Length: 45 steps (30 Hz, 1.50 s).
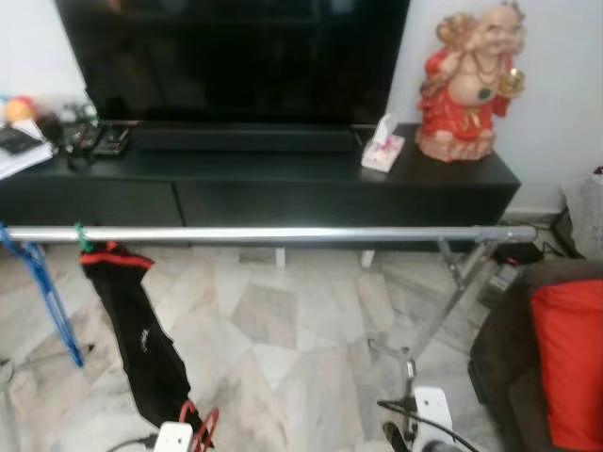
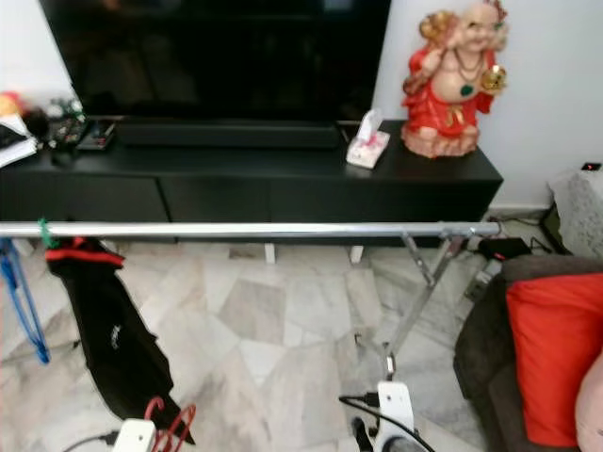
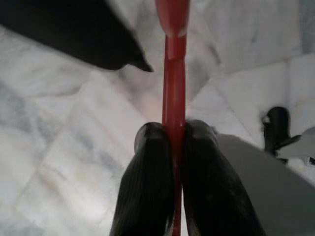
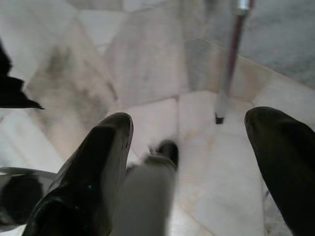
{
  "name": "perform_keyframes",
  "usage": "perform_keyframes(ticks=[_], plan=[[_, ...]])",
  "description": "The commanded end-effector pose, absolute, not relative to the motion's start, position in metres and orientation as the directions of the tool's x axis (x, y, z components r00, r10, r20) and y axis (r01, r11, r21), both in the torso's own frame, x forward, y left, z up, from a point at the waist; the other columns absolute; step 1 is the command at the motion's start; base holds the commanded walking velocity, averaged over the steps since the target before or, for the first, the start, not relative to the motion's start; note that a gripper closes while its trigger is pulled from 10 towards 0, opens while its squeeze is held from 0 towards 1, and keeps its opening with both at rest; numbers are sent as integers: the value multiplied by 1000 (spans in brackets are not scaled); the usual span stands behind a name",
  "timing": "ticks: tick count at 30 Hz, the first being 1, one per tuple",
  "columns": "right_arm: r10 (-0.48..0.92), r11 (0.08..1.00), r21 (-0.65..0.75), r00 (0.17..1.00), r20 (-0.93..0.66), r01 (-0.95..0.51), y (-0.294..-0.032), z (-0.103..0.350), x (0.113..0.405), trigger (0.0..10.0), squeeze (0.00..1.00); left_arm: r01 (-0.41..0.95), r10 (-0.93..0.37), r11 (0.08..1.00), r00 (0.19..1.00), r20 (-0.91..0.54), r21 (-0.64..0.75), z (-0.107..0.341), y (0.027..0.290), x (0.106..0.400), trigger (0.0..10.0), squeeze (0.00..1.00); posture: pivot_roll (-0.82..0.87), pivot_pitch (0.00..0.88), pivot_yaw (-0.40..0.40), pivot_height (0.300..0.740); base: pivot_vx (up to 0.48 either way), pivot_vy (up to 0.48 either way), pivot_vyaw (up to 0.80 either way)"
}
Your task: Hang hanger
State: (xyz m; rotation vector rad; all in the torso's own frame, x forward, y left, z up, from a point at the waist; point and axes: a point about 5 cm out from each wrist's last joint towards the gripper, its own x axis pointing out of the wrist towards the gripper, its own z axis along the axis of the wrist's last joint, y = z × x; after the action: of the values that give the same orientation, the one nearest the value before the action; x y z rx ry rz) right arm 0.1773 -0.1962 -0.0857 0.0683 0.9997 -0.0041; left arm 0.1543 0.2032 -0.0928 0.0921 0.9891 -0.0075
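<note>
Here, a silver rail [image 1: 273, 234] spans the marble floor [image 1: 283, 348] before a black TV cabinet [image 1: 283, 188]; black trousers [image 1: 137, 330] hang near its left end, beside a blue hanger. The left gripper [image 3: 174, 142] is clamped on the red hanger [image 3: 173, 93], cut off at the head views' lower edge. The right gripper [image 4: 189, 128] has its fingers apart above the floor.

Silver rail [image 1: 283, 233] spanned the near foreground, black garment [image 1: 137, 330] hanging at its left end. Red hanger [image 1: 200, 426] showed at the bottom edge. Black TV cabinet [image 1: 283, 193] stood beyond, red figurine [image 1: 468, 85] at far right.
</note>
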Motion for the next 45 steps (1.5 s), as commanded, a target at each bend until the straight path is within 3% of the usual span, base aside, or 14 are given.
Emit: perform_keyframes(ticks=[1, 9, 18, 27, 32, 37, 45], plan=[[25, 998, 54, 547, -837, 36, -198, -84, 180, 10000, 0, 61, 21, 996, 534, -845, 63, -95, 199, 150, 10000, 0, 9, 0, -26, 716, 322, 0, 0], [28, 998, 56, 547, -837, 35, -198, -84, 180, 10000, 0, 70, 33, 994, 546, -837, 85, -94, 201, 151, 10000, 0, 9, 0, -26, 716, 311, 0, 0], [30, 998, 58, 546, -837, 33, -197, -84, 180, 10000, 0, 33, 65, 993, 643, -763, 112, -85, 201, 168, 10000, 0, 10, 0, -25, 716, 0, 0, 0], [37, 998, 60, 544, -838, 24, -197, -85, 179, 10000, 0, 120, 7, 984, 711, -703, 131, -74, 204, 184, 10000, 0, 10, 0, -17, 716, 0, 0, 0], [40, 998, 59, 542, -839, 18, -196, -85, 179, 10000, 0, 152, -16, 978, 735, -678, 142, -72, 204, 185, 10000, 0, 11, 0, -15, 716, 0, 0, 0], [45, 998, 62, 542, -839, 12, -196, -85, 178, 10000, 0, 278, -76, 940, 739, -669, 200, -71, 201, 180, 10000, 0, 11, 0, -14, 716, 0, 0, 0], [51, 998, 63, 542, -839, 4, -196, -85, 179, 10000, 0, 216, -4, 947, 746, -666, 236, -74, 209, 172, 10000, 0, 18, 0, -15, 716, 0, 0, 0]])
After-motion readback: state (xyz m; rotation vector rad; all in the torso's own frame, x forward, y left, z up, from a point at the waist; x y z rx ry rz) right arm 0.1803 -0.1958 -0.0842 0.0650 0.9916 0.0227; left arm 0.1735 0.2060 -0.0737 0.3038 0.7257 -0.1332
